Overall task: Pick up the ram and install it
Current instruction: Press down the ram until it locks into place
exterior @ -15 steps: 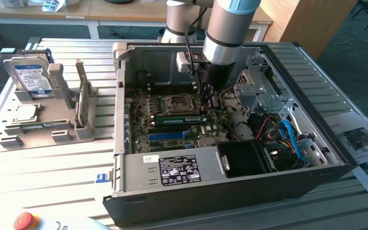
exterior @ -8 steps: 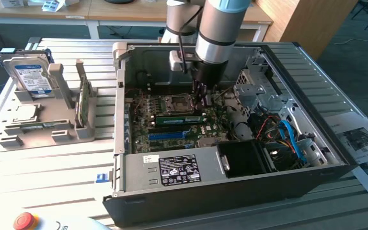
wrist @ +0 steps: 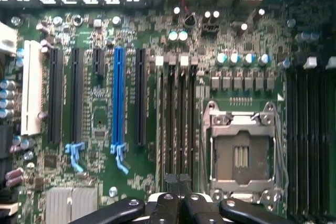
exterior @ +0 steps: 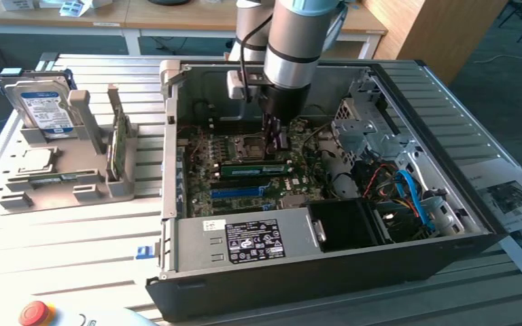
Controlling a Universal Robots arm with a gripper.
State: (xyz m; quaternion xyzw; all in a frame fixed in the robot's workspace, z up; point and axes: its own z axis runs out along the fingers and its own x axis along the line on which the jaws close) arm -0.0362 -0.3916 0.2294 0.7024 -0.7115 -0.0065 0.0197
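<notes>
Your gripper [exterior: 274, 139] hangs inside the open computer case [exterior: 442, 224], reaching straight down from the arm [exterior: 298, 41] over the motherboard [exterior: 242, 176], and its fingers [wrist: 173, 205] are clenched fully together, with no gap between them in the wrist view. In the exterior view the fingertips end right at the upper edge of the ram [exterior: 253, 168], a slim green stick that stands on edge in the board just below the tool; whether the tips actually touch or pinch it you cannot tell. In the wrist view, the closed fingers sit over the bank of long dark memory slots [wrist: 176, 119], with the bare CPU socket [wrist: 241, 153] just beside the tool on one side and the bright-blue expansion slot [wrist: 118, 95] a little further off on the other. The bright-blue expansion slot lies parallel to the ram, just beyond it toward the power supply [exterior: 242, 241]. Well away from your tool, outside the case toward the exterior view's left, a grey parts holder [exterior: 62, 183] carries a hard drive [exterior: 48, 109] standing upright and a green card [exterior: 116, 146] on edge. A red emergency button [exterior: 36, 312] sits far from the tool at the near corner.
</notes>
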